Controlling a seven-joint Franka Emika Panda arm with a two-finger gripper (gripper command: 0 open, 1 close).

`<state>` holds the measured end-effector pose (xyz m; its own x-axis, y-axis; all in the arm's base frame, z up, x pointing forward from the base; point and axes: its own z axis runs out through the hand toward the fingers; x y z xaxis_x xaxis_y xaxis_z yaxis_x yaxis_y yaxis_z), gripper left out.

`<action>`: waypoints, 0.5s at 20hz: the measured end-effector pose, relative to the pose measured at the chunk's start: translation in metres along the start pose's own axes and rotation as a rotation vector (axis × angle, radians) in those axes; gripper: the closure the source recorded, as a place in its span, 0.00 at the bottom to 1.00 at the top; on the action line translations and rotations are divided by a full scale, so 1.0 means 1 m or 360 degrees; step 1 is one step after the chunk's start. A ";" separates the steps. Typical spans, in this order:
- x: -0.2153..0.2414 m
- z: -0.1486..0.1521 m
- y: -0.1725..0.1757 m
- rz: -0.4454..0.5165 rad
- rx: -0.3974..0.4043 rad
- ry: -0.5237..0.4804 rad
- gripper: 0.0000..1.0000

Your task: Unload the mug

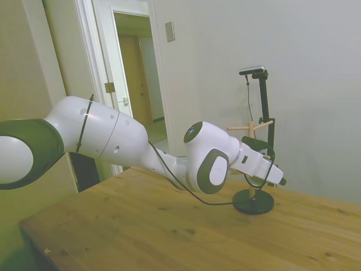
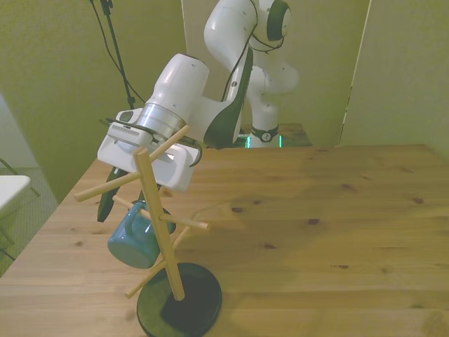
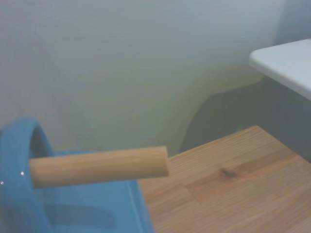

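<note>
The mug hangs by its handle on a peg of the wooden mug tree, just below the gripper, whose finger spacing I cannot tell.

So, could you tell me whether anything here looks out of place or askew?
Not really: in the front view the wooden mug tree only seems to lean toward that view's left on its dark round base; it stands straight. The mug hangs from a peg, tipped at an angle, with the pincer right beside it.

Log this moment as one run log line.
phase: unloading | mug: hanging by handle on mug tree peg | gripper: at mug, finger state unclear | table
</note>
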<state>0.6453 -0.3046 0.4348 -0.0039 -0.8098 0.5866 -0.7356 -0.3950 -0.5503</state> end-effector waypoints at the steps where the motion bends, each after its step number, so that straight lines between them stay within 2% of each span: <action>1: 0.000 0.000 -0.001 0.0001 0.0002 -0.0002 1.00; 10: -0.005 -0.003 -0.007 0.0017 0.0029 -0.0026 1.00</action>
<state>0.6483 -0.2967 0.4375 -0.0006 -0.8208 0.5712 -0.7231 -0.3942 -0.5672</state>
